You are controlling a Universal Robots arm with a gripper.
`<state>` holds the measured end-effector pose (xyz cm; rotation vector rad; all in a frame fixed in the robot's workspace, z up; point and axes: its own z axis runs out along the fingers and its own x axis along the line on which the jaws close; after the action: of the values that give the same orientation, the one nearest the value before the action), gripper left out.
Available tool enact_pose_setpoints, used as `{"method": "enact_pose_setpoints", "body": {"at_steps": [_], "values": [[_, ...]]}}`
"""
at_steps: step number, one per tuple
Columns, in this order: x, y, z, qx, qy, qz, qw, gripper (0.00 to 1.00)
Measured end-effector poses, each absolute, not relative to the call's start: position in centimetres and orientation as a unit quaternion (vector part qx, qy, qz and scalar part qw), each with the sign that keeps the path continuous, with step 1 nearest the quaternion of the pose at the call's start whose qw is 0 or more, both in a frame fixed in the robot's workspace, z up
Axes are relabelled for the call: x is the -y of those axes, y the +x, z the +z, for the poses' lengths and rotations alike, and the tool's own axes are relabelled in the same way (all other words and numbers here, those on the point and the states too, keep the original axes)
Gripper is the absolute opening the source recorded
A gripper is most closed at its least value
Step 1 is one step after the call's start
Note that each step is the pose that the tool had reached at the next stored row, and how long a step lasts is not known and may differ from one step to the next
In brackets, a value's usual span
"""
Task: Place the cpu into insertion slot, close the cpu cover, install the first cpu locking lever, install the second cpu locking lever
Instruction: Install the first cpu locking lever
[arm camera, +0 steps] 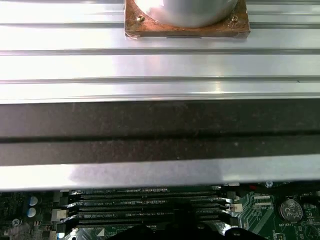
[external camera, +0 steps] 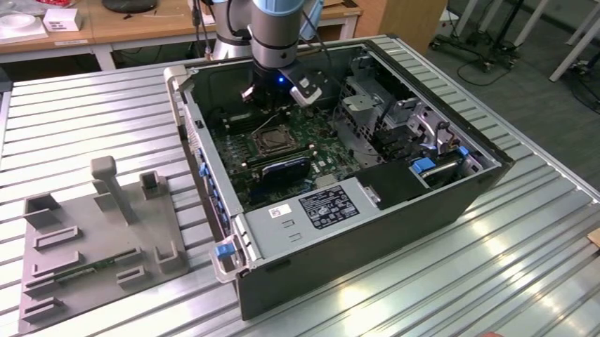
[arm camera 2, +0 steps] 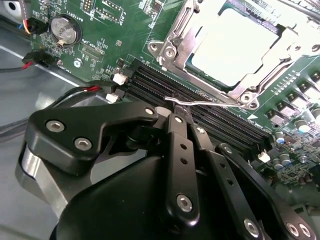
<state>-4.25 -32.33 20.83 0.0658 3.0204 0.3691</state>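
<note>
We see gripper (arm camera 2: 167,111) jaws pressed together, tip at hooked end of wire locking lever (arm camera 2: 200,104), over memory slots (arm camera 2: 147,80); cpu cover (arm camera 2: 176,46) down over cpu (arm camera 2: 235,45).

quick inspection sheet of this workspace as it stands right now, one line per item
surface: ribbed metal table carrying an open computer case, with a green motherboard inside
job's things: cpu sits in the insertion slot; cpu cover lies down around it; a wire locking lever runs along the socket edge by the memory slots
clutter: grey fixture tray beside the case, on the exterior view's left
grippers: gripper low over the memory slots, tip next to the lever's curled end
cables: red and black wires at the board edge
surroundings: wooden desks behind the table
</note>
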Motion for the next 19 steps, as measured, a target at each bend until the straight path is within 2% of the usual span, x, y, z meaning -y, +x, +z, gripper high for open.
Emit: {"method": "enact_pose_setpoints", "body": {"at_steps": [11,19], "values": [[31.7,-4.6,20.8,-0.990,0.022,0.129,0.049,0.11],[31.7,-4.6,22.4,-0.990,0.022,0.129,0.049,0.11]]}}
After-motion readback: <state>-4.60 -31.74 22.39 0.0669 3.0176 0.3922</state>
